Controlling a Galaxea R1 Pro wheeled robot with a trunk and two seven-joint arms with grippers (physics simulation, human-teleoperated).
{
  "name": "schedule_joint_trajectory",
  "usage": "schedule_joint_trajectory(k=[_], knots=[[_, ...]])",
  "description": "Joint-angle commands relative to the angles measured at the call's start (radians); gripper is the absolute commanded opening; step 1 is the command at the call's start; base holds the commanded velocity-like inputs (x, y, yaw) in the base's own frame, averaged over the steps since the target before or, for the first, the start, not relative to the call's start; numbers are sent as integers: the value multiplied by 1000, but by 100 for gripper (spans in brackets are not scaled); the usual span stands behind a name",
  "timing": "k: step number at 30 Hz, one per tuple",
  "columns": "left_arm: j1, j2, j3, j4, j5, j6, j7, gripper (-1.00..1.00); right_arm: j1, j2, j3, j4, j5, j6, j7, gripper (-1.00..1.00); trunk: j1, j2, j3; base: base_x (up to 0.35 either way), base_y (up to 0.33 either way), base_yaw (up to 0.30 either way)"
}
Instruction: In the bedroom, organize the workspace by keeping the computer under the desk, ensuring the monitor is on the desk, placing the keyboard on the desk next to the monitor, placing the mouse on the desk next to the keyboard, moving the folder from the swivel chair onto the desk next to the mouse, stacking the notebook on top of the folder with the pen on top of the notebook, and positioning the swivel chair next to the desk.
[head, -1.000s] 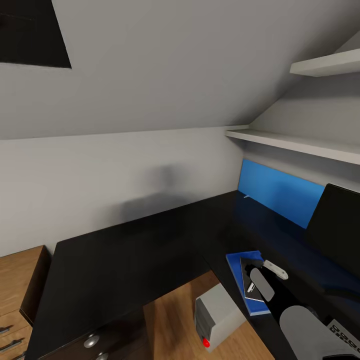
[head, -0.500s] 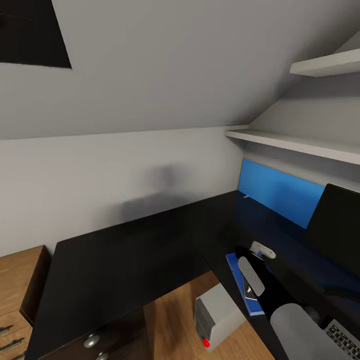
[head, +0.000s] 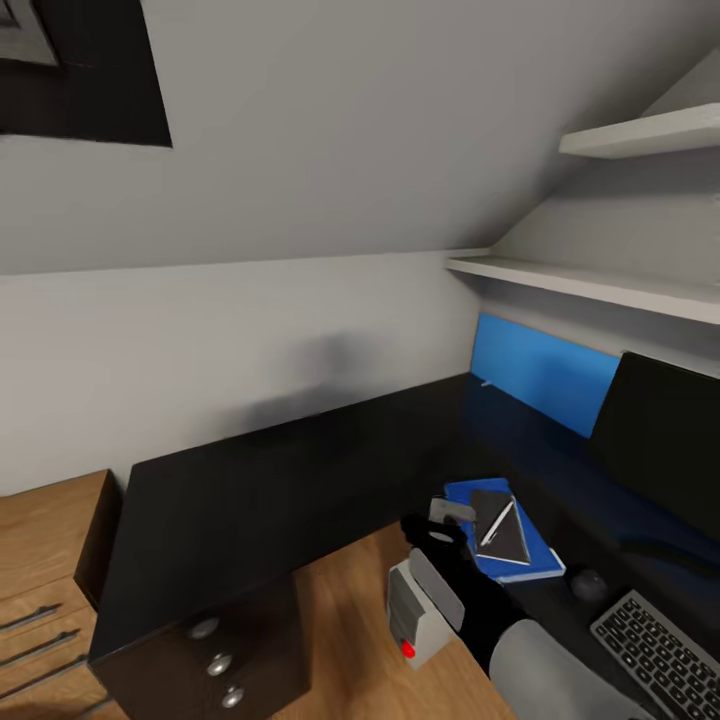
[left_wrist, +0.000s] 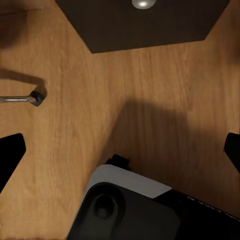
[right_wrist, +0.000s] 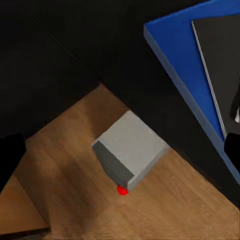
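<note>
- The right gripper (head: 445, 520) hangs over the inner edge of the black desk (head: 260, 490), with nothing between its fingers; they look spread apart, their dark tips standing at opposite edges of the right wrist view.
- Just beside that claw, on the monitor side, the blue folder (head: 505, 545) lies flat on the desk, its near corner almost under the fingers.
- The dark notebook (head: 500, 525) lies on top of the folder, a little farther from the claw, and the thin white pen (head: 495, 523) rests slantwise across the notebook.
- Below the claw, on the wood floor under the desk edge, stands the grey computer (head: 420, 610) with a red light low on its front; the right wrist view looks down on it (right_wrist: 130, 152) beside the folder's corner (right_wrist: 185, 65).
- Beyond the folder, away from the claw, the small black mouse (head: 588, 583) sits on the desk, and the keyboard (head: 660, 655) lies just past it.
- The monitor (head: 660, 440) stands well behind these, next to a blue wall panel (head: 540, 370).
- The left gripper's (left_wrist: 120, 150) dark fingertips sit at opposite edges of the left wrist view, wide apart and empty, over bare floor.
</note>
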Motion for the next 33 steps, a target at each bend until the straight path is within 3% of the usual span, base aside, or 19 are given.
schedule_joint_trajectory(k=[1, 4, 6, 9, 10, 12, 17, 23, 30, 32, 33], knots=[[0, 2, -6, -2, 10, -6, 6, 100, -1, 19, 16, 42, 1, -2, -6, 100, 0, -1, -1, -335, 0, 0], [0, 1, -6, -2, 10, -4, 5, 100, -2, 57, 26, 120, 25, -47, 10, 100, 0, -1, -1, -335, 0, 0], [0, 1, -6, -2, 10, -3, 4, 100, -2, 83, 31, 171, 64, -95, 38, 100, 0, -1, -1, -336, 0, 0], [0, 3, -6, -2, 10, -3, 4, 100, -2, 87, 34, 267, 120, -162, 103, 100, 0, -1, -1, -336, 0, 0], [0, 4, -5, -7, 10, -5, 5, 100, -1, 87, 35, 353, 134, -214, 156, 100, 0, -1, -1, -290, 0, 0], [0, 3, -7, -19, 10, -8, 6, 100, -1, 87, 37, 489, 145, -303, 247, 100, 0, -1, -1, -160, 0, 0], [0, 3, -5, -63, 10, -23, 5, 100, 7, 87, 35, 687, 158, -446, 385, 100, -8, 13, 5, -53, 0, 0], [0, 2, -3, -44, 17, -24, 6, 100, 90, 87, 35, 728, 182, -479, 422, 100, -31, 55, 24, -5, 0, 0], [0, 0, -4, -11, 15, -24, 5, 100, 125, 87, 32, 732, 223, -509, 452, 100, -58, 104, 46, 0, 0, 0], [0, 0, -4, -7, 16, -24, 5, 100, 151, 87, 32, 735, 229, -605, 456, 100, -66, 118, 52, 0, 0, 0], [0, 0, -4, -7, 16, -24, 5, 100, 153, 87, 31, 735, 229, -611, 456, 100, -69, 125, 55, 0, 0, 0]])
